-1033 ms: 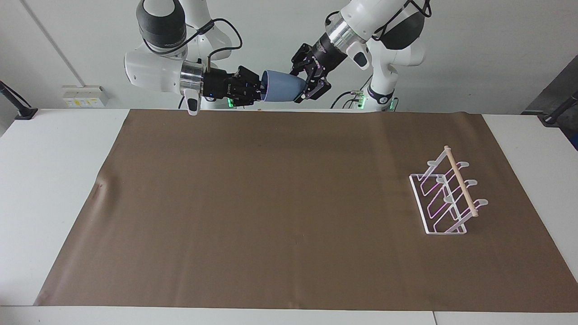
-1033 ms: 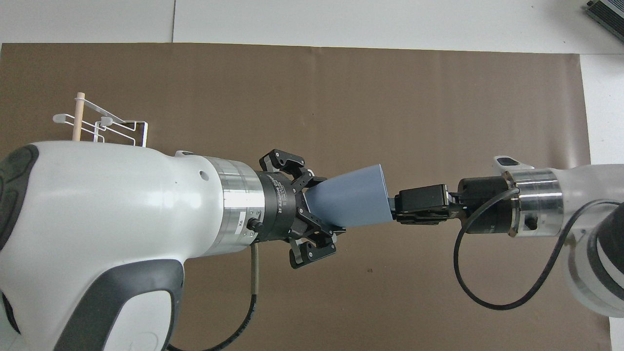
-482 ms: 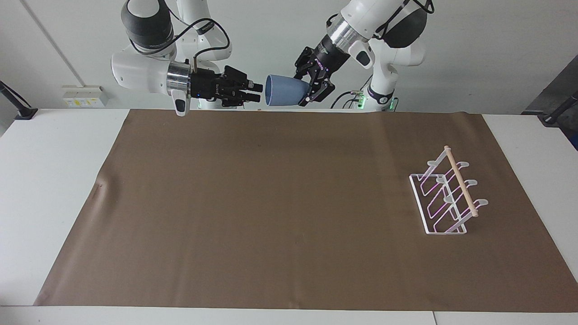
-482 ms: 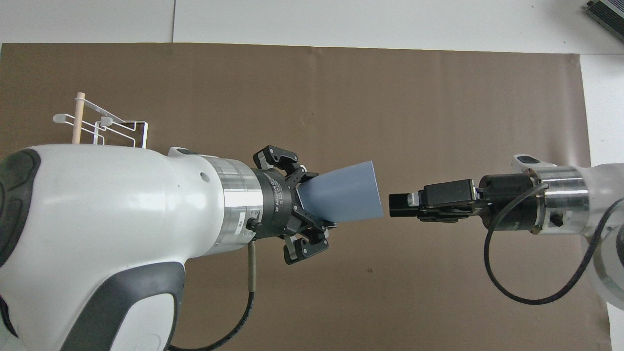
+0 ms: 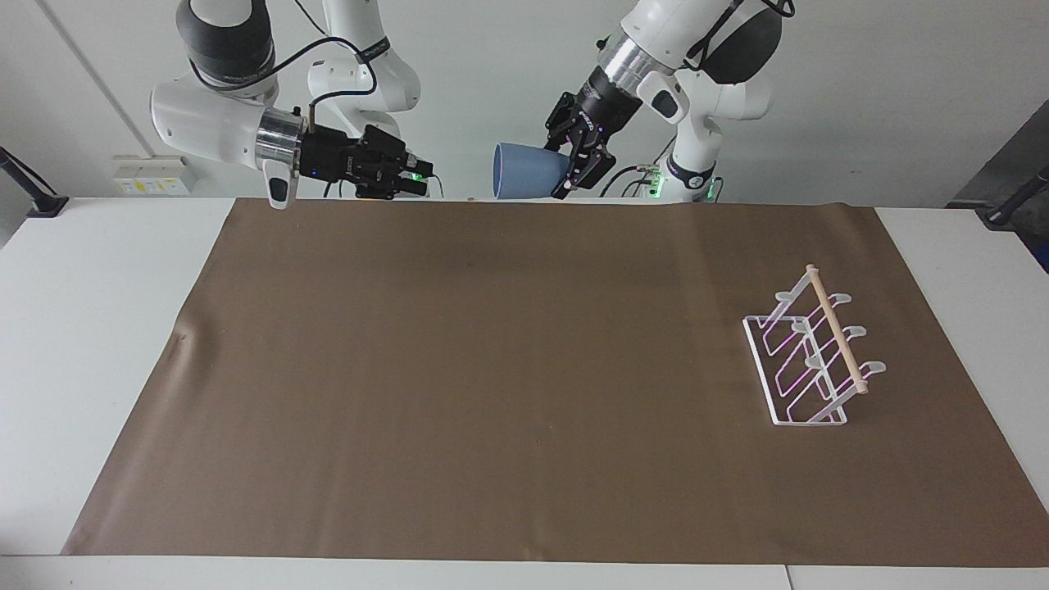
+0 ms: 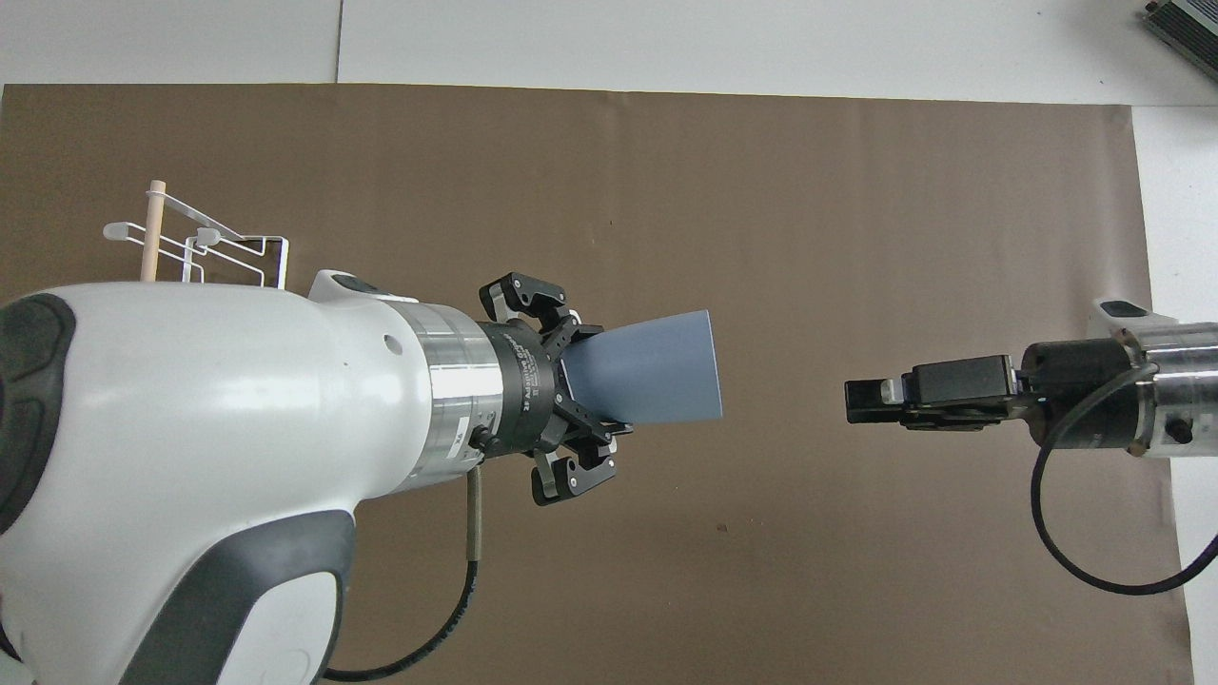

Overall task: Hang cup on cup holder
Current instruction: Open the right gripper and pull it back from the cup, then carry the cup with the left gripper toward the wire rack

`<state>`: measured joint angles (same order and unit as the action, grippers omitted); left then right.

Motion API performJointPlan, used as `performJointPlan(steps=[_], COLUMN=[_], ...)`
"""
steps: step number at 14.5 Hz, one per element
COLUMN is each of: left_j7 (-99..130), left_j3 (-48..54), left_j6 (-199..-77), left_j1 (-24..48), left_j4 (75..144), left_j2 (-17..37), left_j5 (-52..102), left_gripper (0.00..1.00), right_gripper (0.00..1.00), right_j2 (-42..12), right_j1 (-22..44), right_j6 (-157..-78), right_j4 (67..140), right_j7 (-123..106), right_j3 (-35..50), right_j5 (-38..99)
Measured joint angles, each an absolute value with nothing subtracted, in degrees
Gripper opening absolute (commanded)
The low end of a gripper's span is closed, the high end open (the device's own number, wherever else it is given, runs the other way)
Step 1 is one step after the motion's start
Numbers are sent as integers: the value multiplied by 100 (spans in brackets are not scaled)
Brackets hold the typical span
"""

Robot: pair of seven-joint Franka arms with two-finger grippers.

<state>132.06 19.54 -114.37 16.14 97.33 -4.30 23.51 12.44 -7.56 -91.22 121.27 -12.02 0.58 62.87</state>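
Facing view first: we see the left gripper [image 5: 571, 170] up in the air over the robots' edge of the brown mat [image 5: 524, 385]. Its fingers are closed tight on the narrow bottom end of the cup [image 5: 529, 172]. The cup is light blue and lies on its side in the air. Its wide open mouth points toward the right gripper [image 5: 416, 175]. The cup touches nothing but the fingers that hold it.

We see the right gripper up in the air too, over the robots' edge of the mat, toward the right arm's end of the table [image 5: 106, 270]. It has nothing in it. A clear gap lies between its tips and the mouth of the cup. We cannot tell how far its fingers are open.

From the overhead view we see the same thing. The left gripper [image 6: 571, 395] holds the small end of the cup [image 6: 647, 366], and the right gripper [image 6: 861, 401] points at the cup's mouth from well apart.

The cup holder [image 5: 811, 352] stands on the mat toward the left arm's end of the table. It is a white wire rack with a wooden rod [image 5: 836, 328] along its top. No cup hangs on it. It stands well apart from the cup and from both grippers
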Motion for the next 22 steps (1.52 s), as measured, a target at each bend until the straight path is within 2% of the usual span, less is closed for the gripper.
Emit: performJointPlan(steps=[4, 14, 18, 22], left_j7=[12736, 11226, 10726, 9887], left_j3=[1931, 1912, 1909, 1904], left_j6=[-11164, -10606, -10593, -10700], left_j1=[1494, 1080, 943, 765], left_j4=[9733, 9736, 9842, 10086], left_j2=[-444, -483, -525, -623], left_j5=[1950, 1200, 843, 469], left_gripper=[0, 0, 0, 0], right_gripper=[100, 100, 100, 100], right_j2=[1239, 960, 749, 518], right_j1=[-966, -794, -527, -428], right_j6=[-9238, -10932, -11053, -11025], right_j4=[12018, 11644, 11216, 10631], right_j7=[-1208, -1208, -1207, -1207], right_j3=[46, 236, 287, 288], right_j5=[4991, 1598, 570, 257])
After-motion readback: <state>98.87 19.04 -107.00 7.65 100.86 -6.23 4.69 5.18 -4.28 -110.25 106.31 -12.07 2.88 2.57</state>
